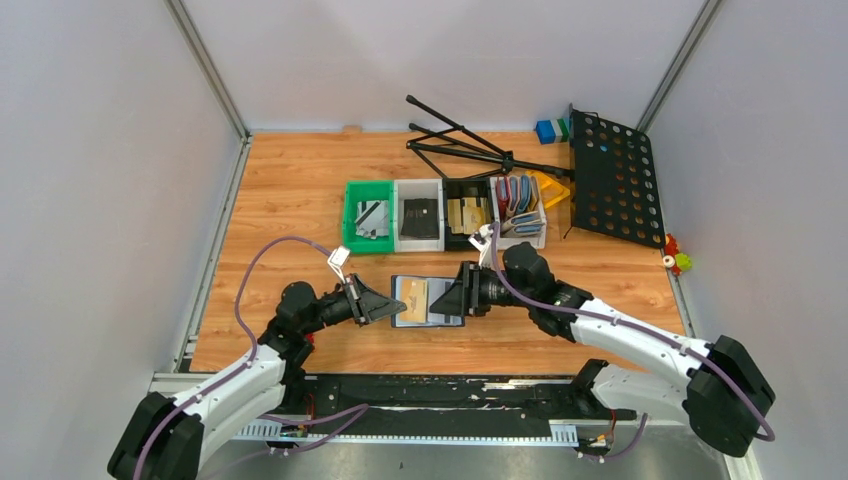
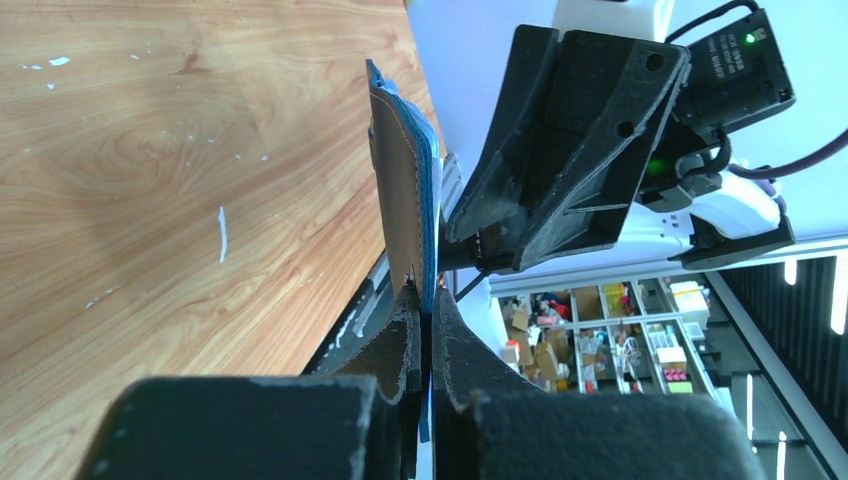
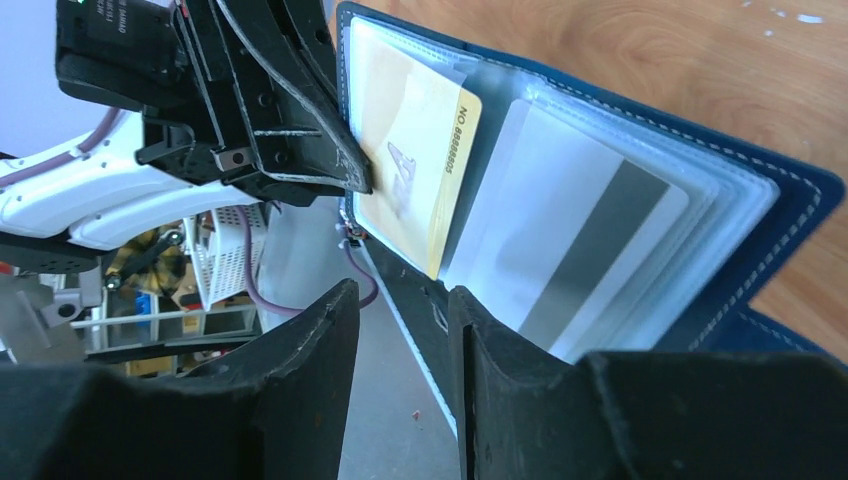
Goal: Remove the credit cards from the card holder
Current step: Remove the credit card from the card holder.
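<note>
**Enclosure.** I see pale walls [image 1: 100,150] closing three sides of a wood-grain table [image 1: 300,200]. The left wrist view shows small white scuffs on the boards. Past the near edge, both wrist views catch a blurred room with shelving.

**Far side.** A black perforated stand [image 1: 615,185] lies at the far right, its folded legs reaching left behind a row of four bins [image 1: 418,215]. The bins are green, white, black and white. The last one holds coloured wallets set on edge.

**Holder.** The navy holder [image 3: 775,185] is held up above the near middle of the table, opened out with its pocketed inside up. Its long axis runs left to right between the two grippers, and its fold runs near to far.

**Left gripper** [image 2: 428,320]. Its fingers are pressed together on the holder's left edge, which its own camera sees edge-on.

**Right gripper** [image 3: 404,300]. It is at the holder's right side. Its fingers stand apart and I see nothing gripped between them.

**Cards.**
- The gold card [image 3: 415,150] lies on the left half, its long axis roughly along the fold. One end is tucked under a clear sleeve. The bare end is close in front of the right fingers.
- The striped card [image 3: 590,240], silver-grey, sits inside the clear sleeves beside it.
</note>
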Controlling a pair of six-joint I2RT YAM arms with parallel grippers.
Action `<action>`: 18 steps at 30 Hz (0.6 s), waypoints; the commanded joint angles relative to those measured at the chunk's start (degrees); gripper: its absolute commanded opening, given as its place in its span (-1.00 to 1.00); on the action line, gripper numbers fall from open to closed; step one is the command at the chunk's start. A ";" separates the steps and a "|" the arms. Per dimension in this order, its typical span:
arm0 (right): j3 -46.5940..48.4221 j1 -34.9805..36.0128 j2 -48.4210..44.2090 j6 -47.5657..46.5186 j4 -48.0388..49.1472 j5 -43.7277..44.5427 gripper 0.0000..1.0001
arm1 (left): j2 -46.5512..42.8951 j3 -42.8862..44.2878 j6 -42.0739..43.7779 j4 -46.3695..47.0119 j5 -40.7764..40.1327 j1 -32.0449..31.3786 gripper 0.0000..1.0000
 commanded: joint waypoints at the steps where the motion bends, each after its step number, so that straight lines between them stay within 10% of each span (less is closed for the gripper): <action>1: -0.12 0.28 1.72 4.40 10.99 -3.01 -0.24 | 0.13 -0.49 -3.99 8.63 1.29 0.17 -1.00; 18: 0.12 0.12 3.62 7.77 13.30 -1.85 -0.34 | 6.06 -2.63 -12.47 25.35 3.70 0.17 -1.00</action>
